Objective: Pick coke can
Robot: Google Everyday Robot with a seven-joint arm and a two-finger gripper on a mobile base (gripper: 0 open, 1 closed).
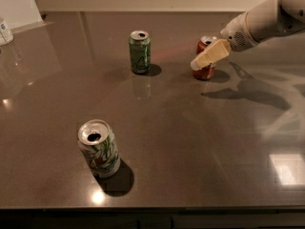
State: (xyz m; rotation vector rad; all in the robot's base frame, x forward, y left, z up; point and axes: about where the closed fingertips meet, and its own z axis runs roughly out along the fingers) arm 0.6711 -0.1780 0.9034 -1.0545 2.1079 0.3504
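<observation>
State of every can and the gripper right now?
coke can: upright on the table, partly hidden behind the gripper, not lifted.
green can: upright, top opened.
white can: upright, top opened, near the front edge.
gripper: at the coke can, in front of its side.

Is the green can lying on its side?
No, the green can stands upright on the table, left of the coke can, which the hand partly covers.
</observation>
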